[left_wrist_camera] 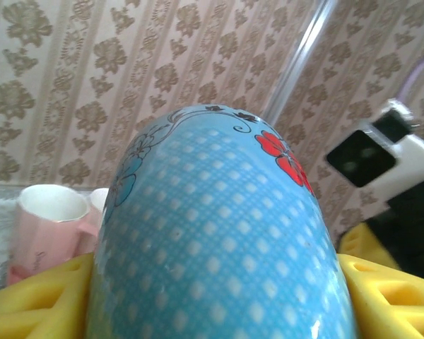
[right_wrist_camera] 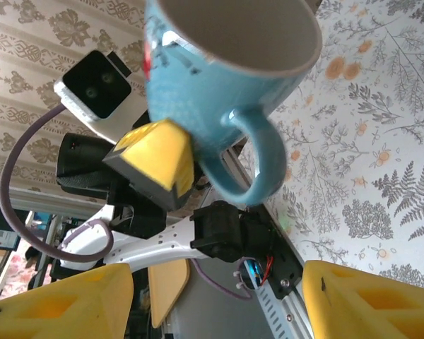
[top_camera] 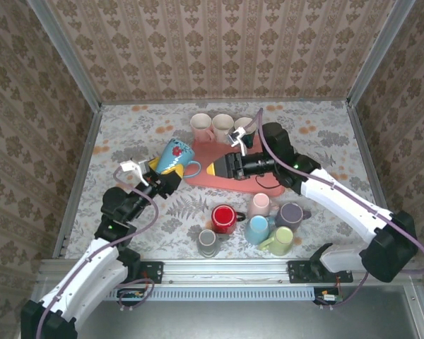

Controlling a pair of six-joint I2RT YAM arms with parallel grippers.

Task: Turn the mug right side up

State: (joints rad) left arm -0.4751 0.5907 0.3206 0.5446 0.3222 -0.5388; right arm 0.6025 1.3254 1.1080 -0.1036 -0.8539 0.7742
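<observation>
Blue floral mug (top_camera: pixel 175 155): likely rigid, slick, breakable ceramic, best gripped across the body; held tilted above table (top_camera: pixel 127 127) by left end effector (top_camera: pixel 164 171); right end effector (top_camera: pixel 214 169) spread open nearby

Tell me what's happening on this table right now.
The left tool is shut on the base end of a blue patterned mug. It holds the mug off the table, tipped on its side, with the mouth facing the right tool. The right tool is open, holds nothing and hovers over the red tray. The mug is not yet set down upright. Other mugs stand nearby.
</observation>
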